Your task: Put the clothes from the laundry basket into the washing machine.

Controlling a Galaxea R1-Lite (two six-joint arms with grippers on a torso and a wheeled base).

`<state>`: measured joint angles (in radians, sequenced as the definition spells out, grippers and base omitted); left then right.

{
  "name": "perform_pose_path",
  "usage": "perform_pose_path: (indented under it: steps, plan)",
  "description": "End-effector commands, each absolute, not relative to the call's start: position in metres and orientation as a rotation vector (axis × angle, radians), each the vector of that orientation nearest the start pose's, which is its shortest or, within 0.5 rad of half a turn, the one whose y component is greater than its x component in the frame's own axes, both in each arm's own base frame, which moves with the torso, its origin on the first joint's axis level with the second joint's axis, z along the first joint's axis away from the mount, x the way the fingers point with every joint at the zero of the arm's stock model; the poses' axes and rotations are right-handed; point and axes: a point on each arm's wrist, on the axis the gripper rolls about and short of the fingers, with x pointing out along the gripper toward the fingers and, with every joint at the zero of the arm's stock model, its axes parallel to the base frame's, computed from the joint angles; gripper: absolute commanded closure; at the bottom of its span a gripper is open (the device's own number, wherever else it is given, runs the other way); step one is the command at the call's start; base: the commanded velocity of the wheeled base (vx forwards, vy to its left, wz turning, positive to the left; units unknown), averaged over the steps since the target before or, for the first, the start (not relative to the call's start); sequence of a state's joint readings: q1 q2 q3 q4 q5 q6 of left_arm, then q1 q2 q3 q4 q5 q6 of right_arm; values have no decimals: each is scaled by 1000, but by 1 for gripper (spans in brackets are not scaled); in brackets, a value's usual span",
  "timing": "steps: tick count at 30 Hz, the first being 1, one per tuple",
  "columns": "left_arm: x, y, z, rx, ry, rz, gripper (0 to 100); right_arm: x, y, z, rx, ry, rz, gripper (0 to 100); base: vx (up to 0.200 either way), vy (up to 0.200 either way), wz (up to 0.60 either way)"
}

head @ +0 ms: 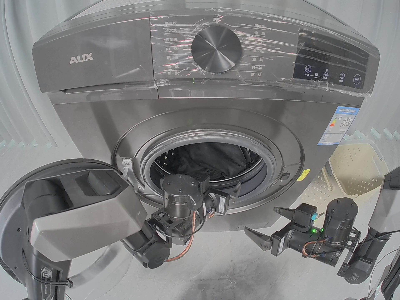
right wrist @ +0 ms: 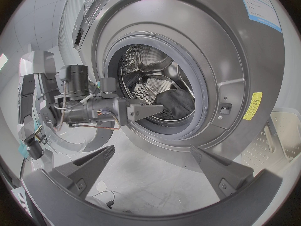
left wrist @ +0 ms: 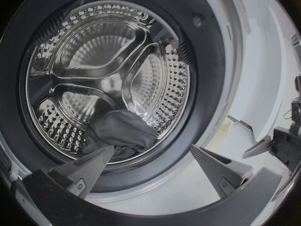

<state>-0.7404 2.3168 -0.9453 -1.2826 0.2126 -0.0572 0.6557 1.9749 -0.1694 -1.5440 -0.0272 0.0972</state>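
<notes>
The dark garment (left wrist: 120, 131) lies in the washing machine (head: 100, 117) drum; left gripper (left wrist: 152, 149), wide and empty at the door's six o'clock, should withdraw straight, clear of cloth; right gripper (right wrist: 152, 149) wide, empty; laundry basket (head: 354, 167) at three o'clock.

Smooth pale grey glossy floor (head: 233, 271), a few darker scuffs and smudges, soft diffuse reflections and no hard shadows. Pale grey vertical-slat blinds (head: 16, 105) hang floor-length along the back on both sides, evenly lit. In the right wrist view, a white panelled ceiling (right wrist: 34, 19) with thin seam lines adjoins the blinds.
</notes>
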Motion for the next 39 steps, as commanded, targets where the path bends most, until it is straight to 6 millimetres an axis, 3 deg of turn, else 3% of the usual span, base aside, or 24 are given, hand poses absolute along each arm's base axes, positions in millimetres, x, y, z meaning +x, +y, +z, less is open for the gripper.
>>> perform_pose_path:
  steps: [1, 4, 9, 11, 12, 15, 21, 28, 39]
  plan:
    - [285, -274, 70, -28, 76, -562, 0, 197, 149, 64, 5, 275, 608, 0, 0, 0, 0]
    - [272, -266, 77, -51, 74, -571, 0, 196, 149, 65, 5, 273, 604, 0, 0, 0, 0]
    - [234, -237, 93, -97, 125, -584, 0, 189, 143, 73, 11, 250, 600, 0, 0, 0, 0]
    - [231, -232, 94, -98, 129, -575, 0, 188, 142, 75, 9, 246, 599, 0, 0, 0, 0]
    - [218, -220, 94, -94, 135, -569, 0, 186, 141, 82, 15, 215, 593, 0, 0, 0, 0]
    - [201, -209, 102, -122, 91, -587, 0, 184, 139, 89, 21, 181, 542, 0, 0, 0, 0]
    - [189, -194, 112, -138, 41, -534, 0, 185, 121, 104, 46, 121, 461, 0, 0, 0, 0]
    - [168, -174, 131, -166, -4, -516, 0, 170, 97, 114, 55, 90, 406, 0, 0, 0, 0]
    - [148, -135, 139, -101, -41, -462, 0, 157, 86, 115, 37, 99, 340, 0, -200, 0, 0]
